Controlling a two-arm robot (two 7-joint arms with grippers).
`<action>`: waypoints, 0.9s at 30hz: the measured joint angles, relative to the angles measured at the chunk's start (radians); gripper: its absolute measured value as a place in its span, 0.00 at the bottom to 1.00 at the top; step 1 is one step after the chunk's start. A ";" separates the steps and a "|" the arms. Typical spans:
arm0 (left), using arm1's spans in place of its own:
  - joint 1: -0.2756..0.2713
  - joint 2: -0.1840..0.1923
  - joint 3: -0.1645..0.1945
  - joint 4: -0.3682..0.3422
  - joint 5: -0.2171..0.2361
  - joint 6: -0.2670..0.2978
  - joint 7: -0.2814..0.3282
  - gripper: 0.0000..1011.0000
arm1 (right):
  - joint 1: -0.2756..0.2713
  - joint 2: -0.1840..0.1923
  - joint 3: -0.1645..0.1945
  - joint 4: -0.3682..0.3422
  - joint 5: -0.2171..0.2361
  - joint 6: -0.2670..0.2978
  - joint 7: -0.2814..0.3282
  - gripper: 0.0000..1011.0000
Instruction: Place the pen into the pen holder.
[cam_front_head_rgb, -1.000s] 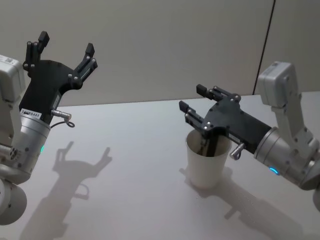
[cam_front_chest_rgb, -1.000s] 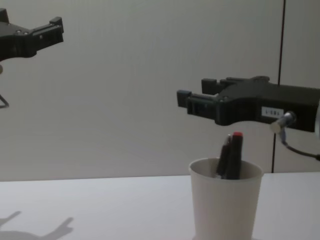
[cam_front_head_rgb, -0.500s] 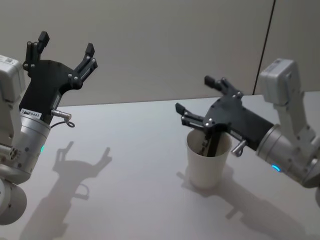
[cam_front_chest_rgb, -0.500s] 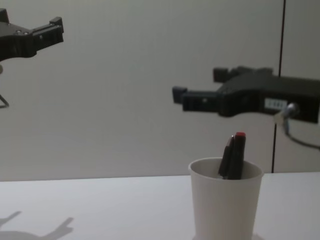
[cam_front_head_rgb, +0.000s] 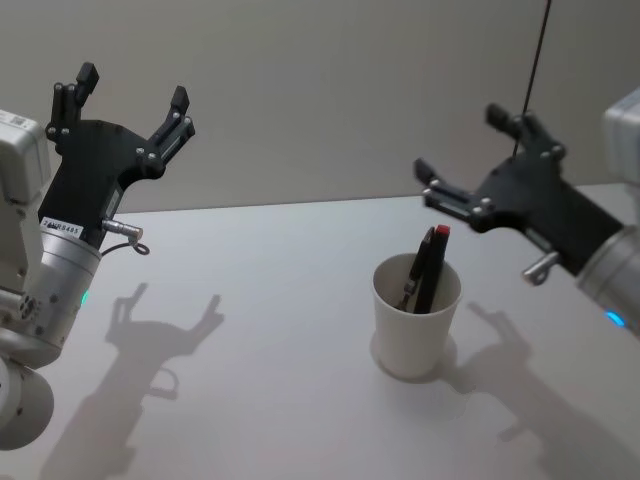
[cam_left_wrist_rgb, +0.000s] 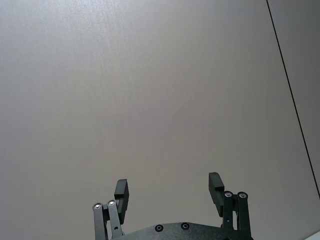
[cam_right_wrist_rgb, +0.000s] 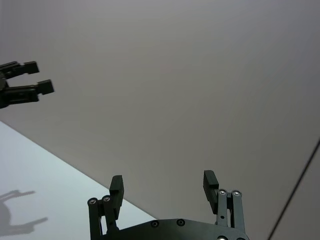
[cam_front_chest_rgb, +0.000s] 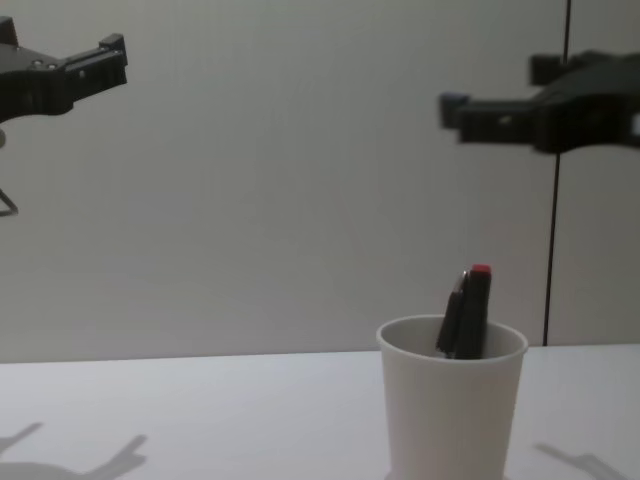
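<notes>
A white paper cup, the pen holder (cam_front_head_rgb: 415, 317) (cam_front_chest_rgb: 451, 405), stands on the table right of centre. The pen (cam_front_head_rgb: 430, 267) (cam_front_chest_rgb: 467, 311), black with a red tip, leans inside it with its top above the rim. My right gripper (cam_front_head_rgb: 472, 153) (cam_right_wrist_rgb: 164, 184) (cam_front_chest_rgb: 490, 90) hangs open, raised above and to the right of the cup, holding nothing. High at the left my left gripper (cam_front_head_rgb: 132, 93) (cam_left_wrist_rgb: 169, 191) is open and empty, far from the cup.
The white table (cam_front_head_rgb: 260, 300) stretches around the cup, with the arms' shadows on it. A plain wall (cam_front_head_rgb: 330, 90) with a dark vertical seam (cam_front_chest_rgb: 558, 230) stands behind.
My right gripper has risen and drawn back to the right, away from the cup's mouth. The pen stays in the cup. The left arm has not moved.
</notes>
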 joint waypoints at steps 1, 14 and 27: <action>0.000 0.000 0.000 0.000 0.000 0.000 0.000 0.99 | -0.005 0.006 0.006 -0.010 0.001 0.001 -0.010 0.99; -0.013 -0.006 0.024 0.015 0.005 0.020 -0.002 0.99 | -0.106 0.118 0.098 -0.133 0.038 0.019 -0.200 0.99; -0.096 -0.049 0.174 0.112 0.042 0.153 -0.029 0.99 | -0.223 0.209 0.228 -0.231 0.080 0.028 -0.368 0.99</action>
